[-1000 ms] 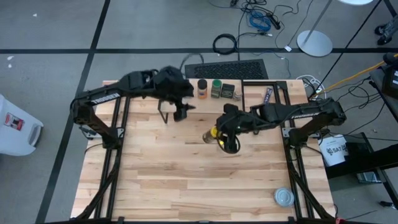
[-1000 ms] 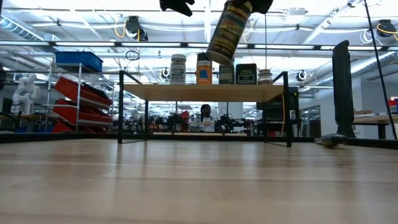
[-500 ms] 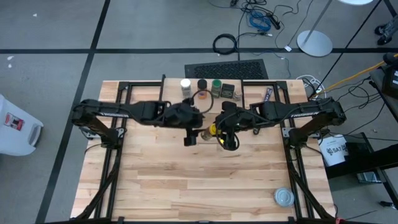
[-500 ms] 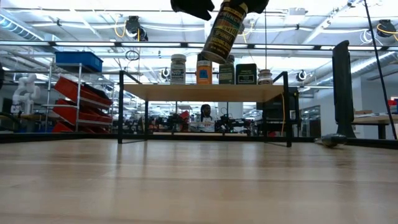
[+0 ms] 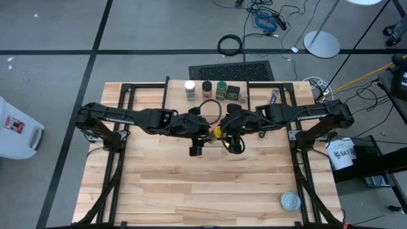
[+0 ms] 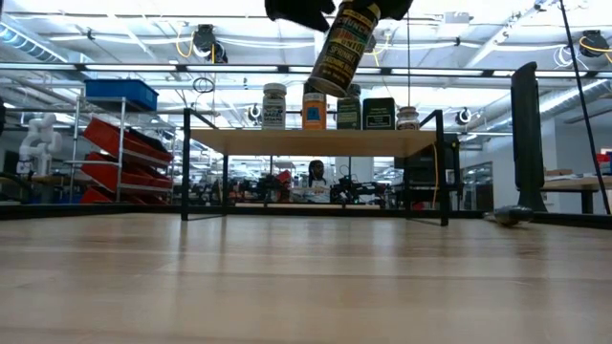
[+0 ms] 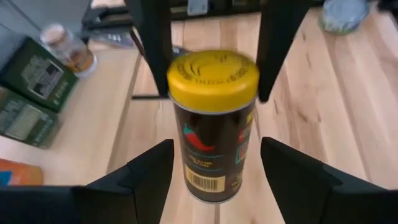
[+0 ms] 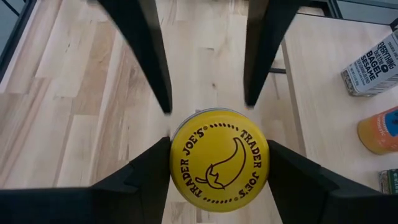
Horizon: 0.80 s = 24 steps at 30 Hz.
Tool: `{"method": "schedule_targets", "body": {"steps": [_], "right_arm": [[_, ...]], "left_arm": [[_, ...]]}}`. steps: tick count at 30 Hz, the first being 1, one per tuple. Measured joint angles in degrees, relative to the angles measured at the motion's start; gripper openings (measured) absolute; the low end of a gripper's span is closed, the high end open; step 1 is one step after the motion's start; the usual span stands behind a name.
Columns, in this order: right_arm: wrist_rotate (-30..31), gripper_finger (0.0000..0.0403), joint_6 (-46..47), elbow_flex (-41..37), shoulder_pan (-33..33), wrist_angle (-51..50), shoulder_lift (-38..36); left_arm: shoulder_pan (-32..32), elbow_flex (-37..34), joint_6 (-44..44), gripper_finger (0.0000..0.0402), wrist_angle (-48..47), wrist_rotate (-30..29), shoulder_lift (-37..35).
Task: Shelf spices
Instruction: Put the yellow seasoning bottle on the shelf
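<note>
The yellow-lidded spice jar (image 6: 342,50) hangs tilted high above the table, lid uppermost; it also shows in the high view (image 5: 217,134). My right gripper (image 8: 219,146) is shut on its lid end. My left gripper (image 7: 214,149) is open, its fingers standing on either side of the jar's lower body without clearly touching it. The shelf (image 6: 316,139) stands at the far edge on thin black legs. On its plank rest the white-lidded jar (image 5: 189,89), orange jar (image 5: 206,88), green-lidded jar (image 5: 220,90), dark square tin (image 5: 233,93) and small clear jar (image 5: 242,97). My right gripper pinches the jar at its yellow lid (image 8: 217,163), one finger (image 8: 149,180) on each side of the lid's rim. The fingers come along the jar from its lid end, slanting down from the table's right. The jar is lifted clear and hangs tilted below them.
A flat round silver tin (image 5: 290,201) lies near the table's near right corner. A long thin dark packet (image 5: 275,97) lies on the table to the right of the shelf. A black laptop-like grille (image 5: 232,69) sits beyond the far edge. Bare wood spreads over the table's near half.
My left arm has swung from the shelf's left end toward the table's middle and right, up to the lifted jar, and its open fingers now flank the jar's body. The right gripper and the jar have stayed almost where they were.
</note>
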Motion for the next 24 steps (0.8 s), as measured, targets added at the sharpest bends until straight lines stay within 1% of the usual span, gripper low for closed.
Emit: {"method": "schedule_targets", "body": {"steps": [6, 13, 21, 24], "right_arm": [[0.0, 0.0217, 0.0, 0.0, 0.0, 0.0, 0.0], [-0.1, 0.0217, -0.3, 0.0, 0.0, -0.3, 0.3], [-0.4, 0.0217, -1.8, 0.0, 0.0, 0.5, 1.9], [-0.5, 0.0217, -1.9, 0.0, 0.0, 0.7, 2.1]], "left_arm": [[0.4, 0.0, 0.0, 0.0250, 1.3, -0.1, 2.6], [1.2, 0.0, 0.2, 0.0250, 1.6, 0.1, 3.4], [1.7, 0.0, -0.9, 0.0250, 2.3, 3.4, 4.4], [1.9, 0.0, -1.3, 0.0250, 2.2, 3.6, 5.4]]}}
